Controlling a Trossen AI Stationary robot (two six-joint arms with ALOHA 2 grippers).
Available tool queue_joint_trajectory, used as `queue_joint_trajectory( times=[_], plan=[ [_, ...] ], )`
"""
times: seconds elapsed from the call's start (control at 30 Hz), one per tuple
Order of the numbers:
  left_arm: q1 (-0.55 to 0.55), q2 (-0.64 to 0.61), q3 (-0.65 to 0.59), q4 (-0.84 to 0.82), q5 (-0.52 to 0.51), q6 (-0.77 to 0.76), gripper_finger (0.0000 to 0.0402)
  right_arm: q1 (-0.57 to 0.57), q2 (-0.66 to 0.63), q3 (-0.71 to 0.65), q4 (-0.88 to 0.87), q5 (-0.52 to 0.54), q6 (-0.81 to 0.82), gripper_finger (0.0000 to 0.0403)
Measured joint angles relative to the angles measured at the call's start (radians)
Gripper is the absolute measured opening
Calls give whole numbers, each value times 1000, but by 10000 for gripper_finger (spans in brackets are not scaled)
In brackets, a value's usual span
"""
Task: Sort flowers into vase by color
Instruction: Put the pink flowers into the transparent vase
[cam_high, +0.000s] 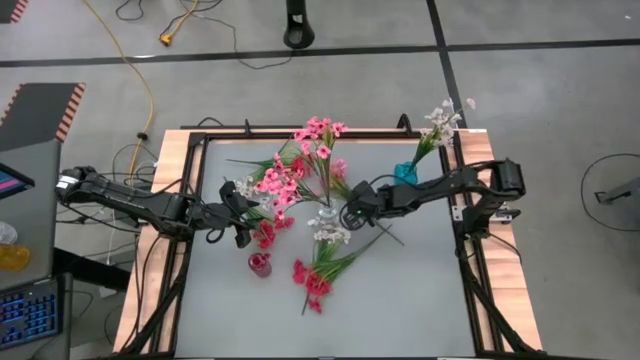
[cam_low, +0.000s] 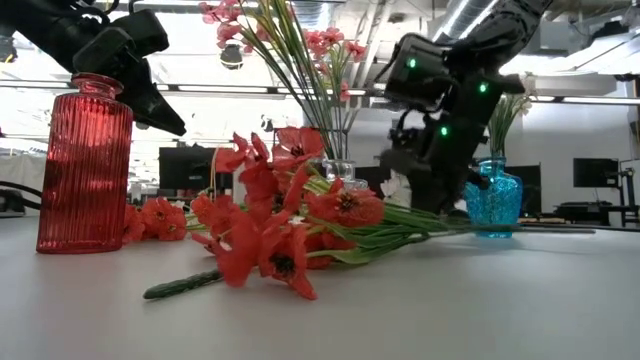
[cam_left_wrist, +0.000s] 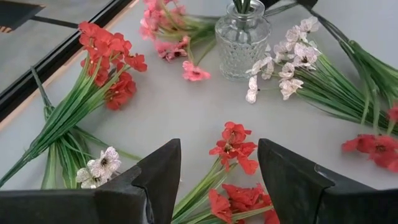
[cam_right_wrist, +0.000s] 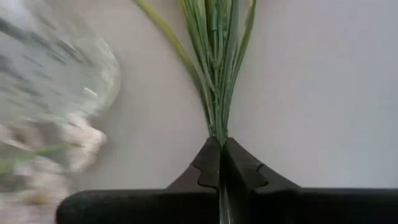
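Note:
Red, pink and white flower sprigs (cam_high: 313, 278) lie scattered on the grey table (cam_high: 420, 300). A clear glass vase (cam_left_wrist: 242, 37) stands mid-table and holds pink sprigs (cam_high: 318, 130). The red vase (cam_high: 259, 264) stands near the left arm. The blue vase (cam_high: 405, 172) at the far right holds white sprigs (cam_high: 440, 120). My right gripper (cam_high: 351, 213) is beside the clear vase, shut on a bundle of green stems (cam_right_wrist: 217, 74); its blossoms are out of the wrist view. My left gripper (cam_left_wrist: 217, 174) hangs open above red sprigs (cam_left_wrist: 233, 146), touching nothing. My right gripper pinches a thin bundle of green stems and leaves (cam_right_wrist: 218, 127) between its two fingertips. The fingers slant down from the table's right side. The stems fan out ahead of the fingers over the table top. Whether they are lifted clear, I cannot tell.
A black frame (cam_high: 470, 250) rims the table on wooden boards. Loose white sprigs (cam_left_wrist: 286, 62) lie beside the clear vase, and more red and white ones (cam_left_wrist: 99, 74) lie toward the left. Bare table shows at the near right (cam_high: 420, 300).

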Motion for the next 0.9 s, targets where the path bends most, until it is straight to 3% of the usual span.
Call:
queue_joint_trajectory(
  times=[0.3,0.9],
  plan=[
    [0,0,0,0,-1,-1,202,53,-150,2,-55,132,20,28],
    [0,0,0,1,-3,-9,202,209,-404,2,-70,533,31,33]
  ],
)
